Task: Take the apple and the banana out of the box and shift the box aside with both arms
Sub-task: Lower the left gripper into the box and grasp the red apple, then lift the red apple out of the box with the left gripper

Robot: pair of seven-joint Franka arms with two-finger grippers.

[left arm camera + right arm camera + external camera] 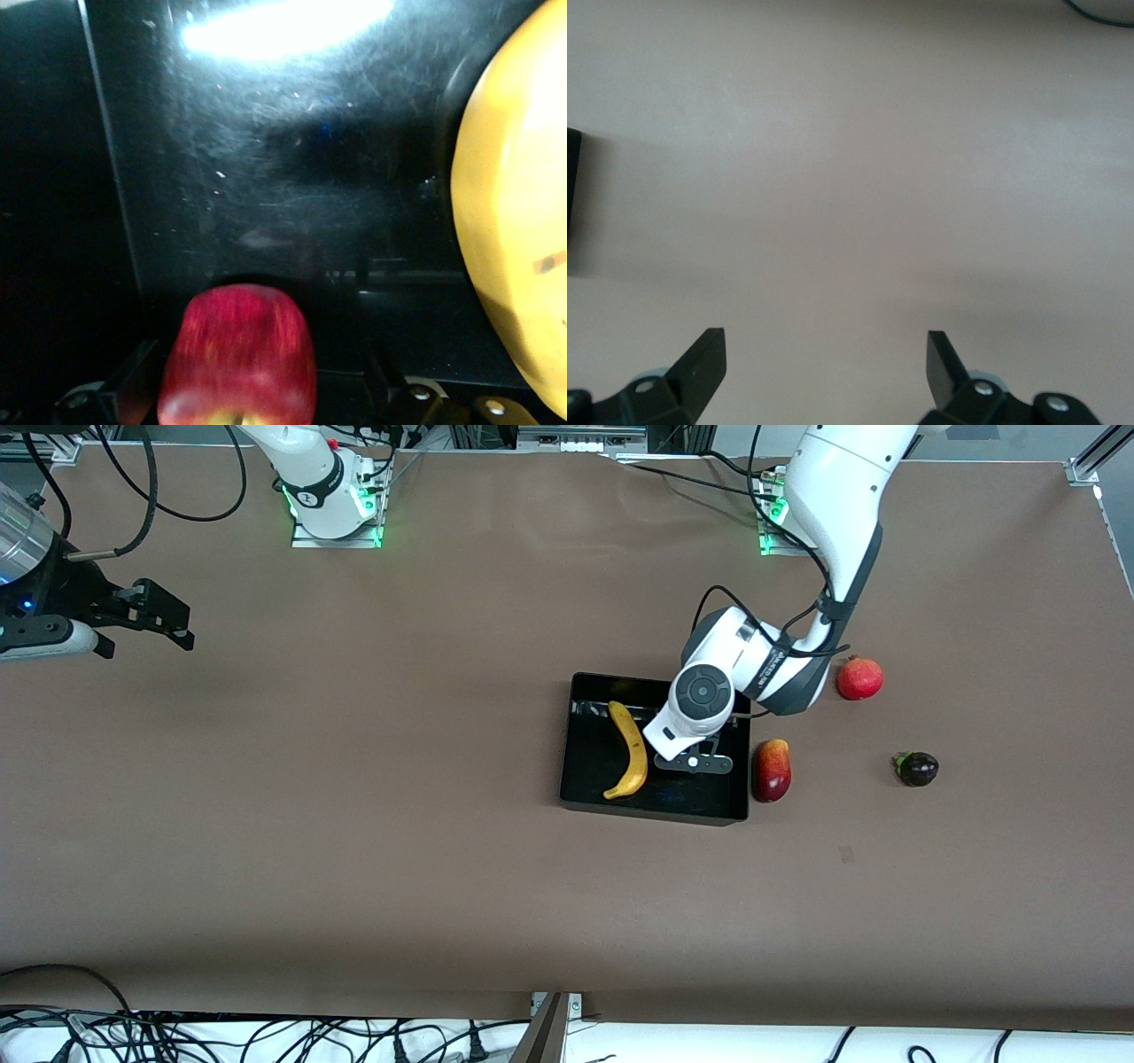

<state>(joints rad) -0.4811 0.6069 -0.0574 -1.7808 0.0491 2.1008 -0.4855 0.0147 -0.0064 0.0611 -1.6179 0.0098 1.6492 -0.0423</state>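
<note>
Toward the left arm's end of the table [354, 850], the black box [656, 808] lies flat with its open top up. Inside it the banana [631, 748] rests on the floor along the wall on the right arm's side, one end toward the robots and the other curling toward the front camera.

The left gripper [694, 763] is down in the box, beside the banana on the left arm's side. In the left wrist view its fingers [133, 376] are spread wider than the small red apple [237, 350] between them, so the apple is not clamped. The same view shows the box's glossy floor [292, 177] and the banana's yellow skin [514, 221] close by. The front view hides the apple under the wrist.

Three more fruits lie outside the box:
- a red-and-yellow mango [772, 771] just beside the wall on the left arm's side;
- a red pomegranate [859, 677] farther from the front camera than the mango;
- a dark purple fruit [917, 769] nearer the left arm's end, well apart from the box.

The right arm waits. The right gripper [164, 624] hangs over bare table at the right arm's end, its fingers [704, 363] released and wide apart.
</note>
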